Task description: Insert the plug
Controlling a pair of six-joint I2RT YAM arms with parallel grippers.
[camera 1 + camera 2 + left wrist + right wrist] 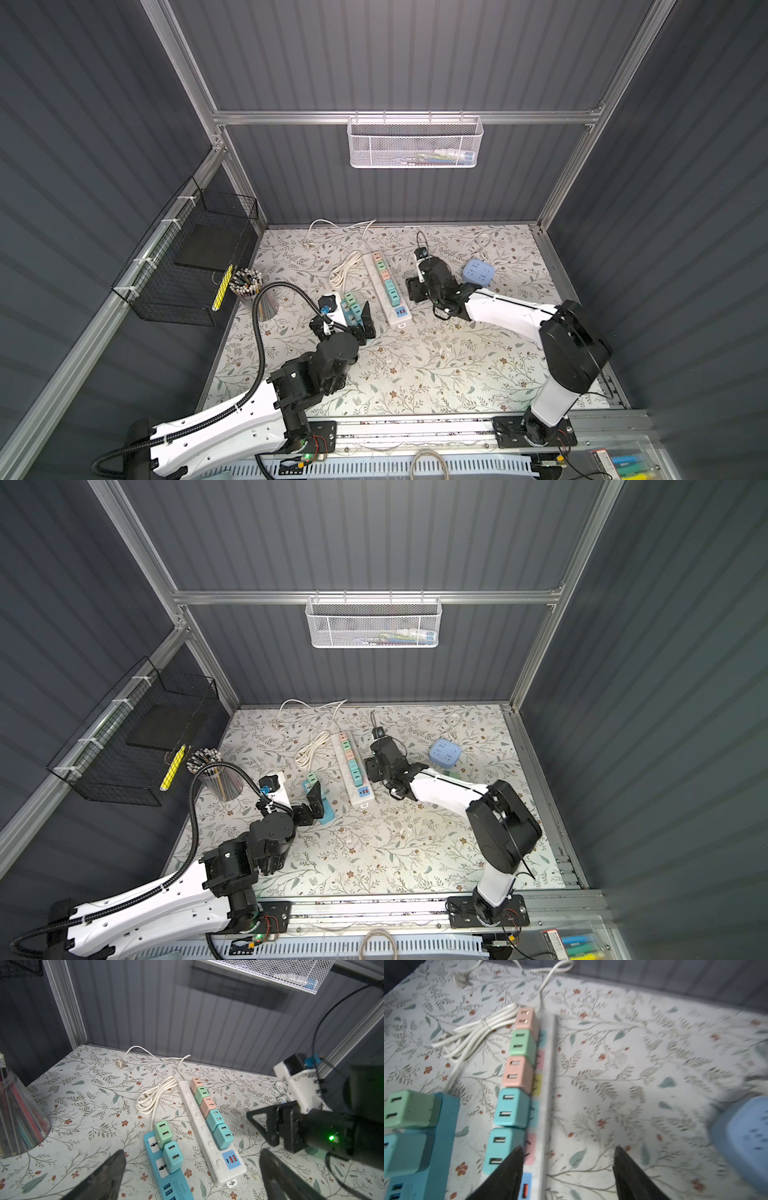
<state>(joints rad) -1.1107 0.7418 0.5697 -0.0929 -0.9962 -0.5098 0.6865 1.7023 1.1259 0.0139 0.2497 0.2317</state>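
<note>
Jaws of left gripper (192, 1152) and right gripper (568, 1148) gape wide, gripping nothing.

The right tool (568, 1148) partly hides one teal plug (503, 1145).

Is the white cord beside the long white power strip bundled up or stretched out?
Bundled up. The white cord lies folded into loops with a tie around its middle, just beside the white power strip.
</note>
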